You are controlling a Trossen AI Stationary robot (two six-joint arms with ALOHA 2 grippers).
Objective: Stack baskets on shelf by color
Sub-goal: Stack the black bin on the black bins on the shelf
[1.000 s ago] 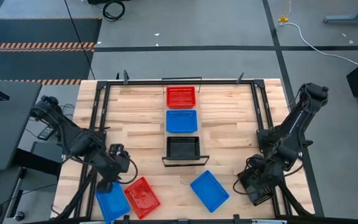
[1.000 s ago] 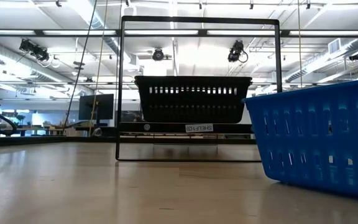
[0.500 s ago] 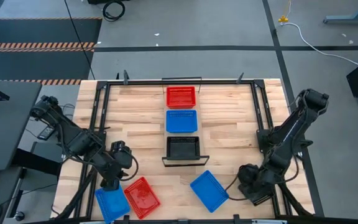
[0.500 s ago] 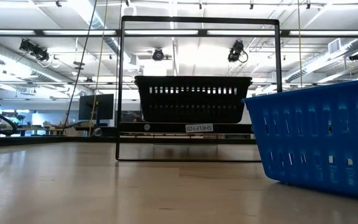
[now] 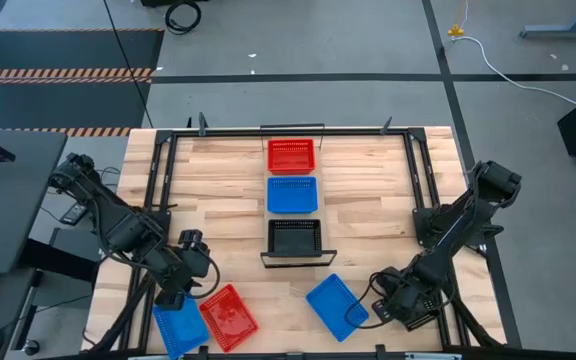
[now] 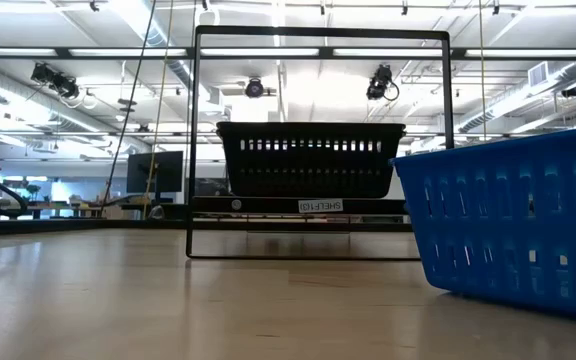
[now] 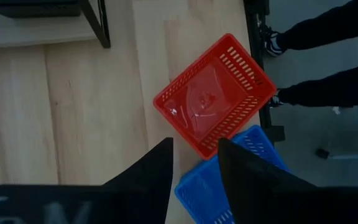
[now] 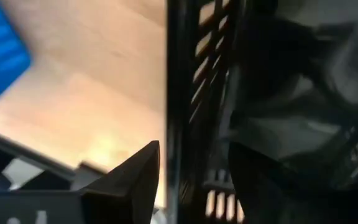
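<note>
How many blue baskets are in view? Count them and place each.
3. One blue basket on the shelf between the red and black ones; one blue basket near the front edge by the right arm; one blue basket at the front left corner beside a red basket. More may be hidden.

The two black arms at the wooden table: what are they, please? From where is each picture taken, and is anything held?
This is a robot with two dark arms, each ending in a two-finger claw. One picture looks straight down on the table, one looks level across it, and two come from cameras on the wrists. A long shelf in the middle carries a red basket, a blue basket and a black basket. Loose on the table lie a second red one, two blue ones and a loose black one. The left claw hangs open above the second red one, holding nothing. The right claw stands open astride the loose black one's wall, apparently not gripping yet.
</note>
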